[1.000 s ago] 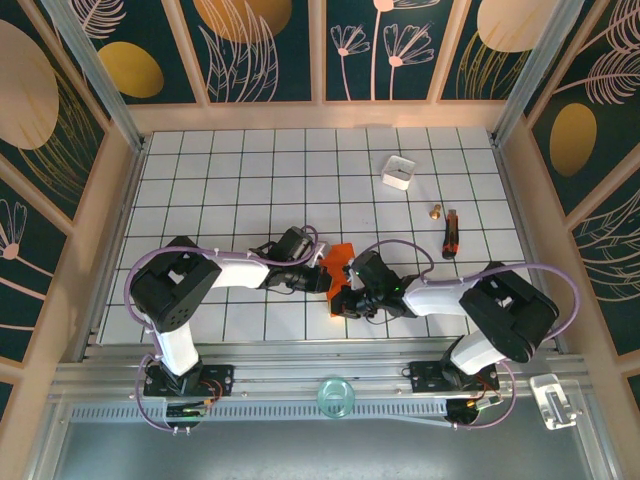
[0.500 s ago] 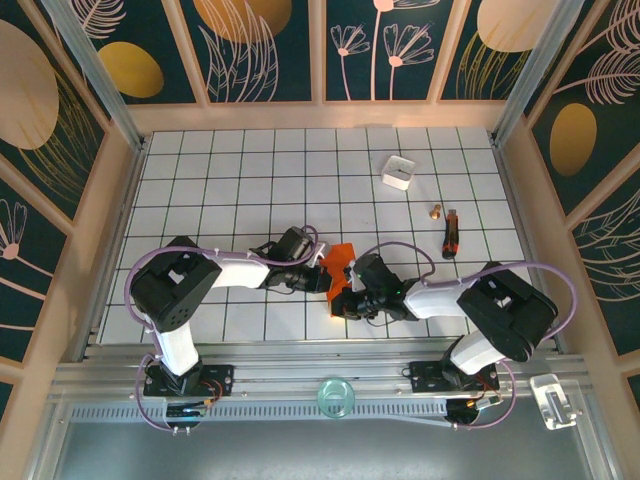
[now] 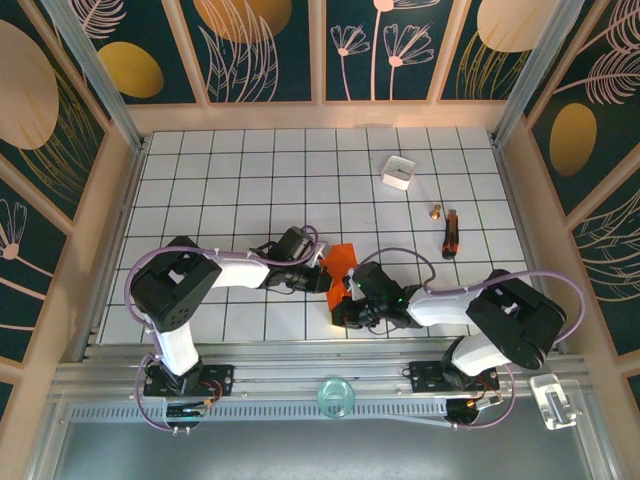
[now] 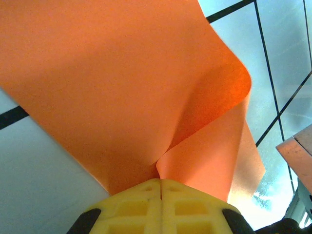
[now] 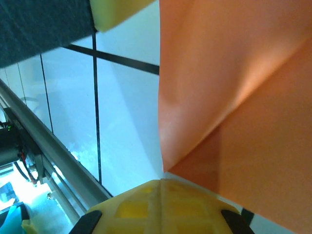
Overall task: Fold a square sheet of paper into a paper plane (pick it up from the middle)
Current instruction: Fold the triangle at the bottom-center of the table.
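Both arms are meeting low over the near middle of the table (image 3: 230, 190), and the square sheet of paper (image 3: 340, 258) is being held between them, part-folded rather than lying flat. The left gripper (image 4: 161, 187) is clenching the sheet: its yellow fingers are pressing flush together, and the paper is bunching into a soft valley right at the tips. The right gripper (image 5: 161, 187) is doing likewise, pinching a corner or a folded edge (which of the two I cannot tell), with a crease running away from the pinch.

The danger, as I am judging it, is lying in that double hold. With thin paper clamped at two close points, any pull apart or twist between the wrists is likely to tear it, or drag it out of one pinch. The curl by the left fingers is looking rounded, not crisp, so pressing it down as it stands is risking a crooked fold that would throw off the plane's centre line.
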You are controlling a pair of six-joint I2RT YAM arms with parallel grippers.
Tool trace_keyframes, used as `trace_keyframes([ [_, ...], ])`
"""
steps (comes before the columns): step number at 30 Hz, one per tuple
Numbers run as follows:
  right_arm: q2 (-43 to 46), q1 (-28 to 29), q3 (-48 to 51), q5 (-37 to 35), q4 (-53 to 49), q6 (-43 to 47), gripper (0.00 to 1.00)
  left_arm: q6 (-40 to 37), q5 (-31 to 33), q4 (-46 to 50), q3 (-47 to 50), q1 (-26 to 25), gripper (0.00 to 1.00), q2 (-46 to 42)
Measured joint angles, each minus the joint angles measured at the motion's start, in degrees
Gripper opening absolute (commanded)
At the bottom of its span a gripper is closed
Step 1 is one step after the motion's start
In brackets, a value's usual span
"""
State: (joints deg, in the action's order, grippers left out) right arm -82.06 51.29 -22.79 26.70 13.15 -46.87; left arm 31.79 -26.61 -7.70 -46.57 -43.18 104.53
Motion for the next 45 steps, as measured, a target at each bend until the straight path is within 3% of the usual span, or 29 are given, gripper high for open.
trace_keyframes([
  [7,2.16,-6.36,-2.62,2.75,-1.18,0.02,0.0,0.0,-0.07,0.0,0.0,0.0,0.0,0.04],
  [13,0.11,-8.5,-5.4,3.32,-1.2,1.27,0.0,0.0,-0.13,-0.02,0.0,0.0,0.0,0.04],
  [24,-6.51,-8.98,-6.6,3.39,-0.66,3.08,0.0,0.0,-0.13,0.09,-0.13,0.0,0.0,0.11],
  [35,-6.32,-7.65,-2.95,2.21,4.52,3.04,0.0,0.0,-0.15,0.31,-0.33,0.0,0.0,0.26],
  [45,-4.31,-3.65,-2.93,-1.33,1.86,3.04,0.0,0.0,-0.15,0.31,-0.33,0.0,0.0,0.26],
])
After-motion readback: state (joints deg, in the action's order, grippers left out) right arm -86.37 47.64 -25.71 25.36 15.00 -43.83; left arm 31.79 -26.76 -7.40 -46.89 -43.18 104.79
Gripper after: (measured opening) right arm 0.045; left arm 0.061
